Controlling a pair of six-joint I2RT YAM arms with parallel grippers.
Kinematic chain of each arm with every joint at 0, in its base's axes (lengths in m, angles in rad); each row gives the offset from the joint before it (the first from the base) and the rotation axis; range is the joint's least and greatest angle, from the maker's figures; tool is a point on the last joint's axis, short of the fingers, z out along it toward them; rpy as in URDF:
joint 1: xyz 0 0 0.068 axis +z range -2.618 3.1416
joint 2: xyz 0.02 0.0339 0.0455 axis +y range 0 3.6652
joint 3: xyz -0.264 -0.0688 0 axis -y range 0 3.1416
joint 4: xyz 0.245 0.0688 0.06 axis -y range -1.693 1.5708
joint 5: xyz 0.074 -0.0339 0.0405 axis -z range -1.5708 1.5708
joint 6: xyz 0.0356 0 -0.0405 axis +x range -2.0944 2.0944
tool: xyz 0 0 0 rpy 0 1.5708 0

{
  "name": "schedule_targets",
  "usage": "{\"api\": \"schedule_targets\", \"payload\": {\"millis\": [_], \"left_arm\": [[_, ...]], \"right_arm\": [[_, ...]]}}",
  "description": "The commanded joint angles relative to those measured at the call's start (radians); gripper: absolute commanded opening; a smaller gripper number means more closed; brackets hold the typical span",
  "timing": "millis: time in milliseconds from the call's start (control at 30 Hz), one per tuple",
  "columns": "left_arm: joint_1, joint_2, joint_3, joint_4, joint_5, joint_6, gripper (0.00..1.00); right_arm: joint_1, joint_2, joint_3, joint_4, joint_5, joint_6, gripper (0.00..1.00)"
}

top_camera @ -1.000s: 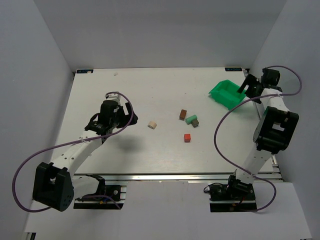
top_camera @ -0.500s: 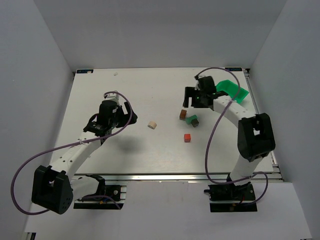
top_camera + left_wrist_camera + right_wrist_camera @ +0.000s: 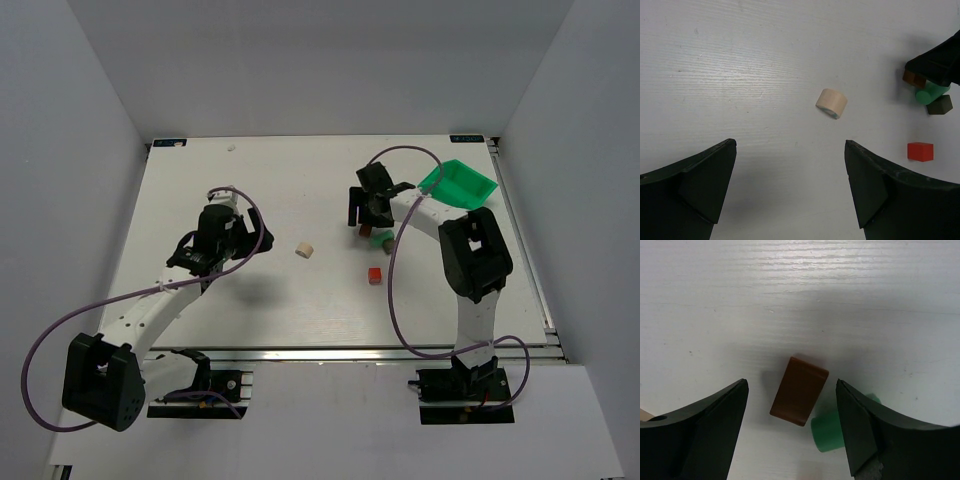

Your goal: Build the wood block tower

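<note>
- No tower yet (nothing stacked): brown block (image 3: 799, 397), green block (image 3: 832, 431), red block (image 3: 920, 151), cream block (image 3: 831, 103) lie loose on the bench (image 3: 260, 310).
- The right pincer (image 3: 791, 386) stands open astride the brown block; the left pincer (image 3: 790, 150) gapes, empty.

bright, even light, soft shadows and faint sheen on the table (image 3: 280, 300), sharp focus.

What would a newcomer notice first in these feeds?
The right gripper hangs, jaws open, over the brown block right of centre, with a green block close beside it. Next come the cream block, lying alone in the middle ahead of the open left gripper, and the bright green bin at the far right corner.
</note>
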Motion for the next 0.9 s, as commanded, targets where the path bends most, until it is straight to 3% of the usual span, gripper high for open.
{"api": "schedule_targets", "payload": {"millis": [0,133,233,267,367,567,733,867], "left_arm": [[-0.001,-0.035,-0.011,0.008,0.001,-0.007,0.98],[0.001,-0.041,-0.016,0.006,0.0,-0.007,0.98],[0.001,-0.047,-0.022,0.009,0.002,-0.005,0.98],[0.0,-0.047,-0.022,0.009,0.002,-0.005,0.98],[-0.001,-0.046,-0.022,0.011,0.005,-0.005,0.98],[-0.001,-0.052,-0.025,0.005,0.005,-0.004,0.98],[-0.002,-0.064,-0.03,0.014,0.029,0.015,0.98],[0.001,-0.084,-0.043,0.046,0.132,0.061,0.98]], "right_arm": [[0.015,0.013,0.05,-0.008,0.044,0.047,0.75],[0.02,0.015,0.051,-0.017,0.068,0.061,0.7],[0.021,0.006,0.045,-0.014,0.077,0.069,0.61],[0.023,0.004,0.042,-0.011,0.078,0.07,0.53],[0.023,0.0,0.039,-0.008,0.081,0.072,0.41],[0.021,0.007,0.051,-0.012,0.063,0.069,0.38],[0.02,-0.008,0.044,0.001,0.023,0.05,0.24],[0.018,-0.092,-0.036,0.116,-0.077,-0.002,0.2]]}}
